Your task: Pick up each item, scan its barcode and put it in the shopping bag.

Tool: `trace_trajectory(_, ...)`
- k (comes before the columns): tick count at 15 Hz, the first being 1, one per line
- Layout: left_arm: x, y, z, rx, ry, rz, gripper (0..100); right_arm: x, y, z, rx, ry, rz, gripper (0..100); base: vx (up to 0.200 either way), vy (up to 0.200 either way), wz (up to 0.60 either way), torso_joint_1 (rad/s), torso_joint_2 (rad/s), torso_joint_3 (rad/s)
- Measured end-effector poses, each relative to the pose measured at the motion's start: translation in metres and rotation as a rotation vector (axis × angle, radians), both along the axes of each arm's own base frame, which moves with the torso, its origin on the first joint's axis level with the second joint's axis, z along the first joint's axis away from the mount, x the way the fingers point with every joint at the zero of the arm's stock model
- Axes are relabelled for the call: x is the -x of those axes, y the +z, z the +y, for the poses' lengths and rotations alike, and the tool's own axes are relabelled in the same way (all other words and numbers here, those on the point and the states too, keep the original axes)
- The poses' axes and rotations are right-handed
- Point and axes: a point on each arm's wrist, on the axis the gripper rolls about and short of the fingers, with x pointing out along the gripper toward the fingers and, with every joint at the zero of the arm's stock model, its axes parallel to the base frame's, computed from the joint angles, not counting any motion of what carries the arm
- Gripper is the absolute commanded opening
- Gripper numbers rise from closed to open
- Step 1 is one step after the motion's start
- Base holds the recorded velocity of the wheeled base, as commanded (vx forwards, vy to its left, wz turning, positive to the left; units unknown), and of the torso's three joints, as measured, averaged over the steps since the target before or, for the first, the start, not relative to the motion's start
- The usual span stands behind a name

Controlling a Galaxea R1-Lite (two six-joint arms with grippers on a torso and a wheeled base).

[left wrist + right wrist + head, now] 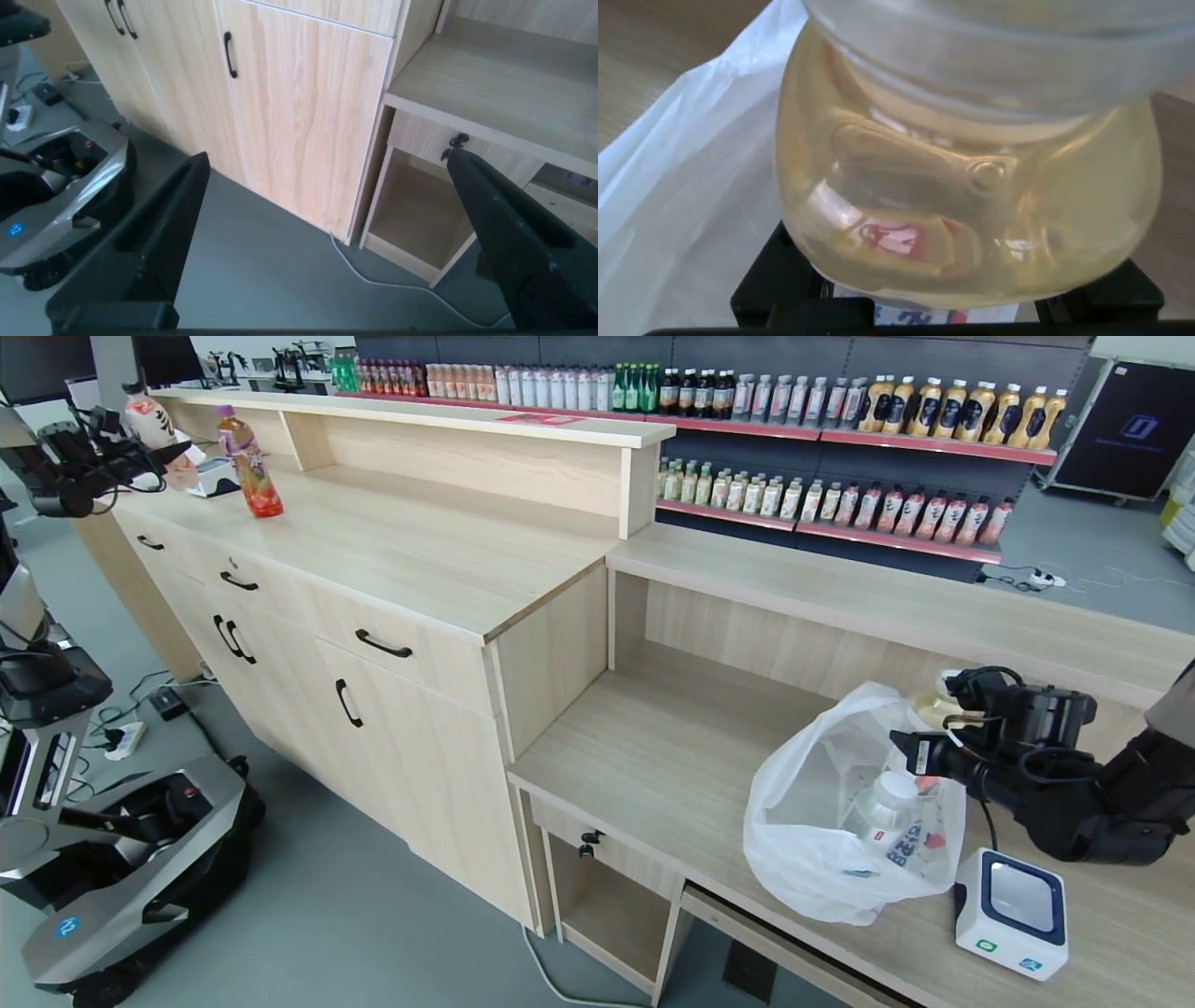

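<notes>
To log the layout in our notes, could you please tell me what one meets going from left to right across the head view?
another robot's arm → orange-red bottle on the upper counter → shopping bag → barcode scanner

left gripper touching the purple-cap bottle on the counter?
Apart. The head view doesn't show the left gripper near the purple-cap bottle. In the left wrist view its fingers are spread wide with nothing between them.
</notes>
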Motion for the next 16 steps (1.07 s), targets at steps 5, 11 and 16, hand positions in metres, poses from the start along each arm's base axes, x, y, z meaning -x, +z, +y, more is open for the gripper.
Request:
trace_trajectory(5,0.000,0.000,0.000,0.000,0.000,0.000,100,-0.006,-0.024,-0.006,0.011,0.030,0.034,0,0.000,0.000,0.00,0.000,0.00,0.000)
trace_trajectory(11,0.000,0.000,0.000,0.000,0.000,0.000,100,-0.011,-0.046,-0.015,0.083,0.138,0.028,0,0.000,0.000,0.00,0.000,0.00,0.000)
trace_trajectory(16,0.000,0.000,0.000,0.000,0.000,0.000,100,-0.010,-0.058,-0.017,0.088,0.139,0.048,0,0.000,0.000,0.00,0.000,0.00,0.000)
